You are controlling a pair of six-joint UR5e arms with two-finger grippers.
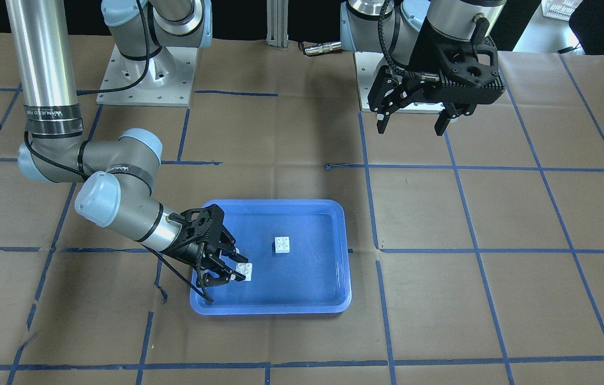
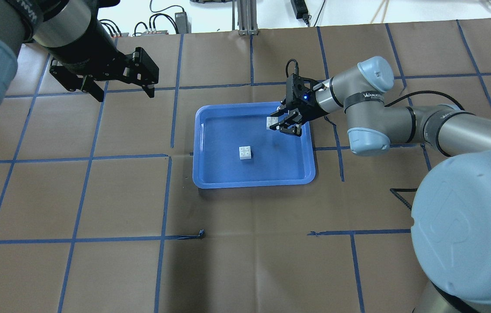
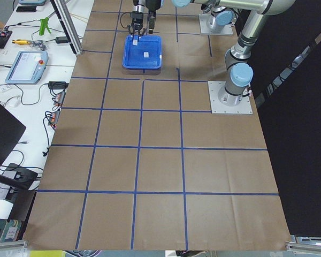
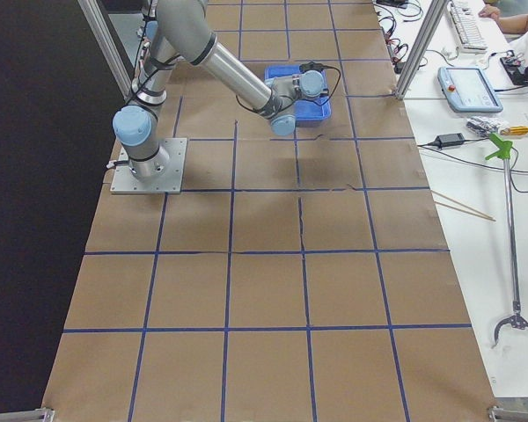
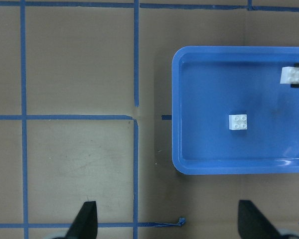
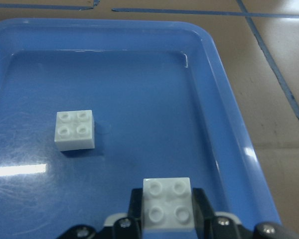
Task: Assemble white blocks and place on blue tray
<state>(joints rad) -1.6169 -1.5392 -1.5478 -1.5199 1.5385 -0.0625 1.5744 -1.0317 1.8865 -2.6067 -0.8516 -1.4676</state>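
Note:
The blue tray [image 1: 280,203] lies mid-table and also shows in the overhead view [image 2: 254,184]. One white block [image 1: 281,244] sits studs-up near the tray's middle [image 2: 245,153] [image 6: 75,130]. My right gripper [image 1: 237,266] is inside the tray at its far right corner in the overhead view [image 2: 275,121]. It is shut on the other white block [image 6: 167,203] [image 1: 244,270], low over the tray floor. My left gripper [image 2: 123,93] hangs open and empty well above the table, far left of the tray [image 5: 169,219].
Brown paper with blue tape lines [image 2: 171,156] covers the table. The arm base plates [image 1: 146,75] stand at the robot side. Operator benches with a teach pendant [image 3: 27,64] and tools flank the table's long edge.

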